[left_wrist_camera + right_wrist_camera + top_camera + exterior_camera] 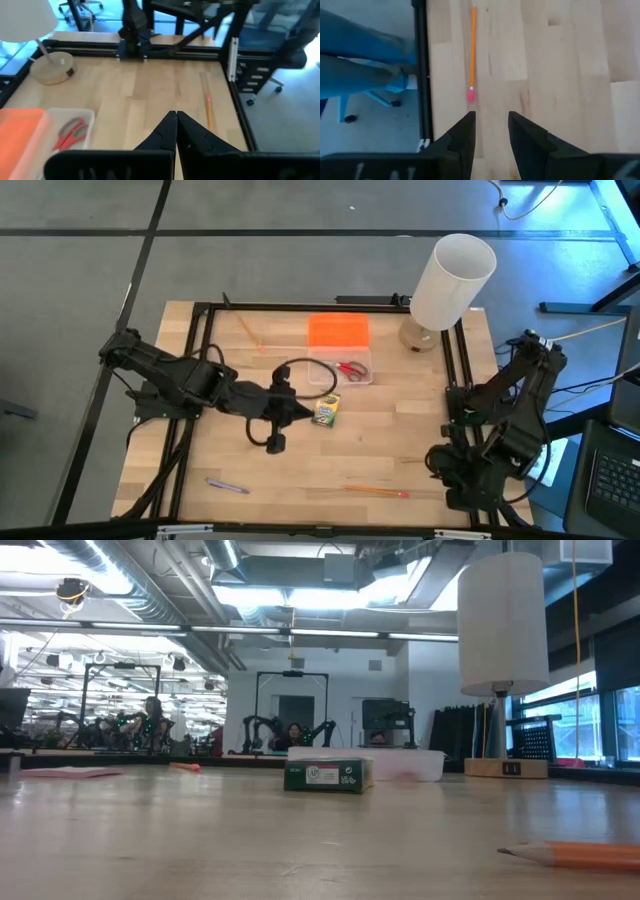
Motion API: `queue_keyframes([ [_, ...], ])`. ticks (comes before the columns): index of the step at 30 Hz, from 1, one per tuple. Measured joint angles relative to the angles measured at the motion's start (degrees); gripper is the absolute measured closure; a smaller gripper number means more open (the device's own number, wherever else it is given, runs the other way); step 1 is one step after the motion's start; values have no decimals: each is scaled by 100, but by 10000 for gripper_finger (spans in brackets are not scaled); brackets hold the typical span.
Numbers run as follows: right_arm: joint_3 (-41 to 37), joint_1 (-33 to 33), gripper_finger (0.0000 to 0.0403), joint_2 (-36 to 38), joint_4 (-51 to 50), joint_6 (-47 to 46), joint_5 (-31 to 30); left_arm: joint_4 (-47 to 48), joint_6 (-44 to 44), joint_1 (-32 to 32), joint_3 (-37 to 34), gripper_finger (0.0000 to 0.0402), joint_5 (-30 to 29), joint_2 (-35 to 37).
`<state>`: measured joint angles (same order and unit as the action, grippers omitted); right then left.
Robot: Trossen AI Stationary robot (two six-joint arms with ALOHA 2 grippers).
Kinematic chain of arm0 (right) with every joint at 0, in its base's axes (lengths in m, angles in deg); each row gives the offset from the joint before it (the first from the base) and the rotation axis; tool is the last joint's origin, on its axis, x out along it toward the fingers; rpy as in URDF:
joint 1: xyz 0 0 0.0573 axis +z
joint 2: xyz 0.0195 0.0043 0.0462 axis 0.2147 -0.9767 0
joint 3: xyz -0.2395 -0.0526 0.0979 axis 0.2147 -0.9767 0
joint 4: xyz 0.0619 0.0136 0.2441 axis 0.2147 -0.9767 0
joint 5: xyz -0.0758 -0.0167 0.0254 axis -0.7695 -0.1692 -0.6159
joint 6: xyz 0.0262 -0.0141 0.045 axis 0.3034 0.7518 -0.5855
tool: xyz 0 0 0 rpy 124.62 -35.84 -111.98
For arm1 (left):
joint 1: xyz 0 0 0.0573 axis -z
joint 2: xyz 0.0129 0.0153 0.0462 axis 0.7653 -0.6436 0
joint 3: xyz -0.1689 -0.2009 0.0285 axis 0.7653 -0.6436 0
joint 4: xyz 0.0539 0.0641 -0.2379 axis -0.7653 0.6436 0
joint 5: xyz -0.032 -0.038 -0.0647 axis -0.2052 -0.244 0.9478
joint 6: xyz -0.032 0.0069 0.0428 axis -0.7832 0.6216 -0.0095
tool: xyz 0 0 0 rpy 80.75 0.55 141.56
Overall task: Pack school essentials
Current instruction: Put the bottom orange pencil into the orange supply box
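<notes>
Left gripper [176, 131] fingers pressed together, right gripper [491, 131] spread – only overhead shows purple pen [228, 486]

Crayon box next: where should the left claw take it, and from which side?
Grip the crayon box across its two long faces at mid-length, coming straight down from above. It lies flat on the table, apart from the clear box. The left claw, fingers together, is high above the table and would have to open first.

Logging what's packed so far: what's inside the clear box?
Red scissors lie in the clear box; its orange lid sits open beside it. Whatever lies beneath the lid is hidden.
</notes>
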<state>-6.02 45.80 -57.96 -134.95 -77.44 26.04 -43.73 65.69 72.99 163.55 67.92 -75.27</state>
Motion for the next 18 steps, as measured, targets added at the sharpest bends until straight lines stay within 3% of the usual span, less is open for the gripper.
queue_keyframes([
  [10, -583, 37, 286, -4, 1375, 55, -238, 150, 96, 28, 0, 401, -37, 22],
  [18, -1342, 37, 286, -28, 2289, -277, -167, 189, 973, 21, 0, 401, -42, 22],
])
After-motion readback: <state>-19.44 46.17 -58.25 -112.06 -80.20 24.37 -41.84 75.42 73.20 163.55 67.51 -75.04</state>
